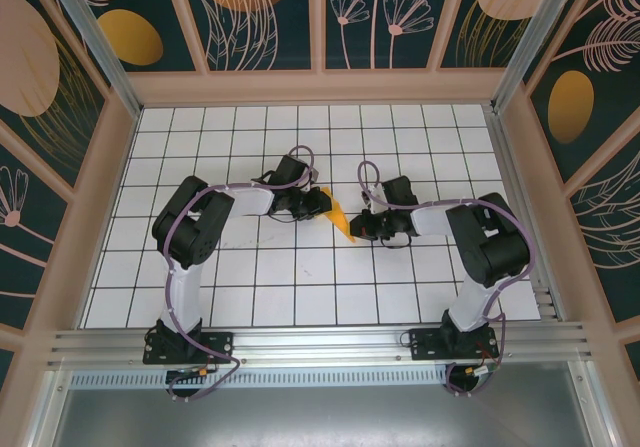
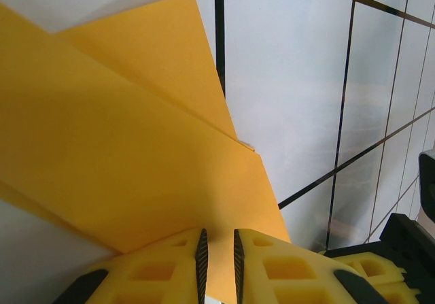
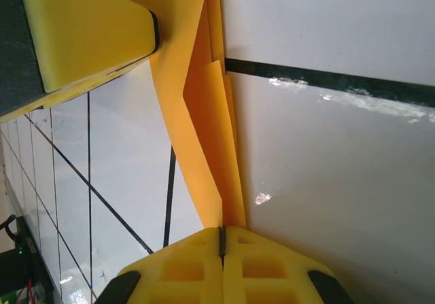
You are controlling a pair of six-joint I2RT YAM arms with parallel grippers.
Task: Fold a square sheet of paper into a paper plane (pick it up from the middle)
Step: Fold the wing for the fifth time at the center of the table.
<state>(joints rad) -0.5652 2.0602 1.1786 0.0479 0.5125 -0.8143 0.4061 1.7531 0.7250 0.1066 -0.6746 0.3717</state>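
Paper plane point(image 1: 341, 219) is mid-table point(image 1: 250, 297), at the centre of the grid, between both arms. Left gripper point(image 2: 217, 239) is over it: jaws part open, orange paper showing in the gap. Right gripper point(image 3: 221, 239) is pressed together on the folded edge, with the layers stacked seen edge-on just above it.

Progress, my read: well along. The sheet is no longer a square. It shows diagonal fold lines, several layers and a narrow tapering outline. Centre crease looks made. Likely left: wing folds or sharpening creases, then letting go. Can't tell if the wings are done.

In the top view the long axis runs 11 o'clock to 5 o'clock. The wider end is at 11 by the left gripper. The narrow tip seems to point to 5 o'clock, with the right gripper just beside it at 3 o'clock. Tip direction is not certain, too small.
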